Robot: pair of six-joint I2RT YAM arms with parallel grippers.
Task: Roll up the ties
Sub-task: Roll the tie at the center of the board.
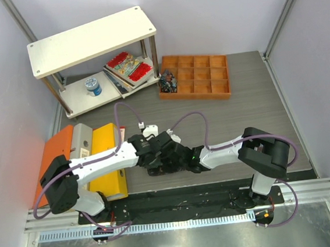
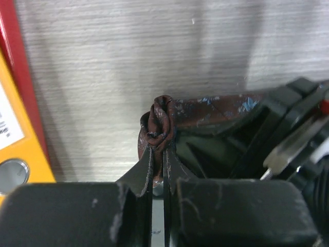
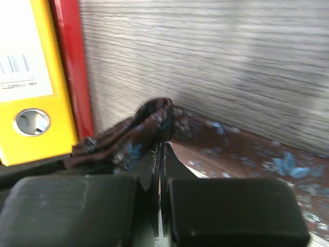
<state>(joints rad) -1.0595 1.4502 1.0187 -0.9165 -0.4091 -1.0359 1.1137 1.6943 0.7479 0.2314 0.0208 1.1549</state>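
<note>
A dark brown tie (image 2: 216, 109) with small blue flowers lies on the grey table between my two arms. It also shows in the right wrist view (image 3: 241, 154). My left gripper (image 2: 159, 149) is shut on a small rolled-up end of the tie (image 2: 160, 121). My right gripper (image 3: 161, 145) is shut on a fold of the same tie, with several layers bunched to its left (image 3: 121, 141). In the top view both grippers meet at the table's near middle, the left (image 1: 150, 154) and the right (image 1: 177, 157), and they hide most of the tie.
Yellow (image 1: 109, 158) and orange (image 1: 57, 160) binders lie at the near left, close to the left arm. A white shelf (image 1: 90, 40) with a blue and white tub and books stands at the back left. An orange compartment tray (image 1: 198, 76) sits at the back middle.
</note>
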